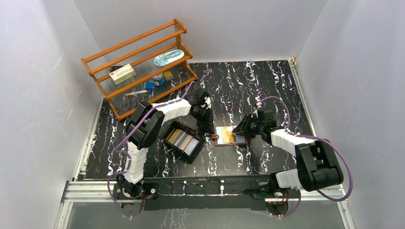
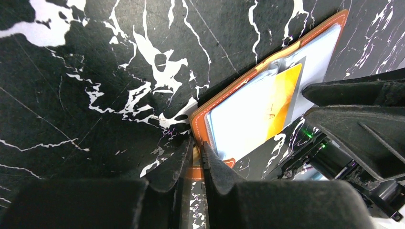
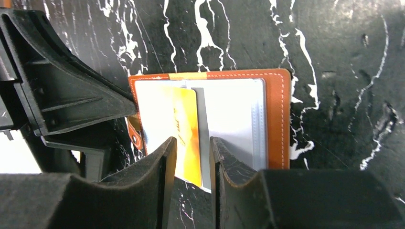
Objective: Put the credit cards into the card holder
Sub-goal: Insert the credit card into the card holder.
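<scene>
The brown leather card holder (image 1: 230,135) lies open on the table, pale pockets up. A gold-orange card (image 3: 184,124) sits partly in a pocket, over a silver-grey card (image 3: 203,143); both lie within the near edge. My left gripper (image 2: 197,150) is shut on the holder's brown edge by its strap. My right gripper (image 3: 193,148) is narrowly open, its fingertips either side of the orange card's end. In the left wrist view the holder (image 2: 239,119) and the orange card (image 2: 284,98) show beside the right gripper's fingers (image 2: 353,109). More cards (image 1: 184,139) lie in the black tray.
The shallow black tray (image 1: 176,150) sits just left of the holder, under the left arm. A wooden rack (image 1: 138,62) with small items stands at the back left. White walls close in both sides and the back.
</scene>
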Controlling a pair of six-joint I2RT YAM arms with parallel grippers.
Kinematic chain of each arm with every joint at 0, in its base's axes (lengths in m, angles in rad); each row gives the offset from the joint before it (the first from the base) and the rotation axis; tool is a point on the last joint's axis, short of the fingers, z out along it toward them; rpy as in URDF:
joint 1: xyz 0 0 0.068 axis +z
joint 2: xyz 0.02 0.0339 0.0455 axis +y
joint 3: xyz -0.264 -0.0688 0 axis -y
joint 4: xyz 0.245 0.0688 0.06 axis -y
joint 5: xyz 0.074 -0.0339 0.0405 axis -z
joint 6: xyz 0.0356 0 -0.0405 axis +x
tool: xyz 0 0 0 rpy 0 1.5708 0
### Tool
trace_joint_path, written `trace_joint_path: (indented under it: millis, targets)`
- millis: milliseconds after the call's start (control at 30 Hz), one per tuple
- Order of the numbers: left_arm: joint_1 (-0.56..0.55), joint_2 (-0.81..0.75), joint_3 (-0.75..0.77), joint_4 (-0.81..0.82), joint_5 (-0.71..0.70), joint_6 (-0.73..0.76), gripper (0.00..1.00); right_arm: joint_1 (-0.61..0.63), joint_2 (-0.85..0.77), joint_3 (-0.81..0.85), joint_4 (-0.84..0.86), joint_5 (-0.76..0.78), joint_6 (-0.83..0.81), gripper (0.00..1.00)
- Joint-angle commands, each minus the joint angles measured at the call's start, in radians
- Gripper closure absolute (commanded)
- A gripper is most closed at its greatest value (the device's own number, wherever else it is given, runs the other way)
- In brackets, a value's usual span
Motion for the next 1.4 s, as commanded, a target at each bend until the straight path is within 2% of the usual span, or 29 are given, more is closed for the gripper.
trace_joint_path:
  millis: [0, 533, 1067, 1367]
  targets:
    - [-0.002, -0.026, -0.018, -0.009, 0.047, 0.016, 0.89, 0.007, -0.026, 0.053, -0.111, 0.023, -0.049, 0.60]
    - [-0.002, -0.013, -0.035, 0.025, 0.083, 0.013, 0.89, 0.096, 0.054, 0.105, -0.088, 0.071, -0.022, 0.61]
    - [-0.002, -0.005, -0.033, 0.042, 0.088, 0.006, 0.90, 0.158, 0.088, 0.115, -0.026, 0.051, -0.009, 0.60]
    - [-0.003, -0.008, -0.008, 0.024, 0.072, 0.023, 0.90, 0.157, 0.004, 0.156, -0.145, 0.121, -0.019, 0.56]
